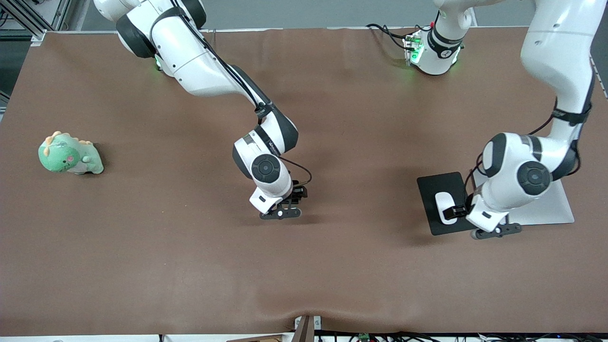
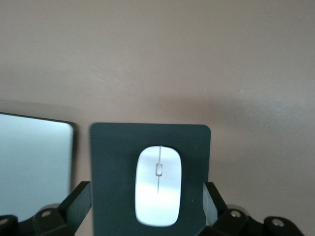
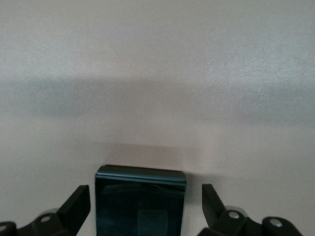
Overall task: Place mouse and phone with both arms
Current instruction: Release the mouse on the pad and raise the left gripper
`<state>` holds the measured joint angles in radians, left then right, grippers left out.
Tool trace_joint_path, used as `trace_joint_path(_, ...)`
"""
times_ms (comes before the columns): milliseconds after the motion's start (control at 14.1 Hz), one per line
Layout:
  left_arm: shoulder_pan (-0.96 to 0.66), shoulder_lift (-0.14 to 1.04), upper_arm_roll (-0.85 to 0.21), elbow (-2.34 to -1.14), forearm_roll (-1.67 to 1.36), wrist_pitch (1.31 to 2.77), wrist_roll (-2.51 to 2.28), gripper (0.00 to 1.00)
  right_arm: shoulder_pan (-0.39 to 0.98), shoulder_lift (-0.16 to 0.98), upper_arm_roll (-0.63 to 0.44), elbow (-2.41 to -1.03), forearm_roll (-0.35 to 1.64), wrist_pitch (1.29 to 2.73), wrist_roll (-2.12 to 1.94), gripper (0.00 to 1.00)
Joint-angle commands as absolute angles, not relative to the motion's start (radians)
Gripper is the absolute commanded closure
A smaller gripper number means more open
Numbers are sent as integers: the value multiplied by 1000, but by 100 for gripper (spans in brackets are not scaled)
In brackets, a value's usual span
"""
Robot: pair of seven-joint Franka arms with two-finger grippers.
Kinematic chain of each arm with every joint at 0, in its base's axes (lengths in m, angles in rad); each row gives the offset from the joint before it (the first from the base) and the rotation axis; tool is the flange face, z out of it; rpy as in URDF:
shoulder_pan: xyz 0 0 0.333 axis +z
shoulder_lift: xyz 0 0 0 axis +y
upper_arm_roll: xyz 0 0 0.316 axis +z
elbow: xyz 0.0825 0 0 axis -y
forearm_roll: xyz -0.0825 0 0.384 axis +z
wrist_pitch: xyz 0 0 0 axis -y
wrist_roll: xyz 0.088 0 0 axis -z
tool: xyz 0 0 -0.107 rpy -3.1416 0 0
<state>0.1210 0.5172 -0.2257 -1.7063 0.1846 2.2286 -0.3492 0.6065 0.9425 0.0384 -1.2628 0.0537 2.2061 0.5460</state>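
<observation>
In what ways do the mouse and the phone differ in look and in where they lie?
The mouse is white and oval with a thin centre line; the phone is black, glossy and square-cornered. The mouse lies on a dark pad beside a pale grey board; the phone lies straight on the brown table. Shared: each lies flat between the spread fingers of an open gripper, the mouse at the left gripper, the phone at the right gripper.

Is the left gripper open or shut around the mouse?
Open: the left gripper's fingers stand apart, clear of the mouse resting on the dark pad.
</observation>
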Motion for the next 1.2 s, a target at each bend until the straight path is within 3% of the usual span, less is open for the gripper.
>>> trace_joint_path(0,135,506,-238,-1606,201,2116,-347,0,617,973,32,-1223,35,2213,606,0)
trace_joint_path(283,135,466,-236,-1569,201,2086,-341,0,618,982,32,-1223,35,2232,634,3)
trace_joint_path(354,137,451,-236,-1568,201,2082,-319,0,618,982,32,-1223,37,2232,634,43)
trace_joint_path(425,135,434,-236,-1568,198,2066,-301,0,618,982,32,-1223,37,2232,637,73)
trace_joint_path(496,135,417,-238,-1569,195,2040,-298,0,617,979,32,-1223,40,2232,637,95)
trace_joint_path(567,135,396,-238,-1568,195,2016,-298,0,611,974,34,-1224,41,2230,637,100)
trace_joint_path(850,135,316,-244,-1556,166,1904,-296,0,582,922,34,-1236,54,2220,643,100)
trace_joint_path(1134,129,258,-244,-1499,132,1755,-296,0,470,796,35,-1285,55,2146,638,100)
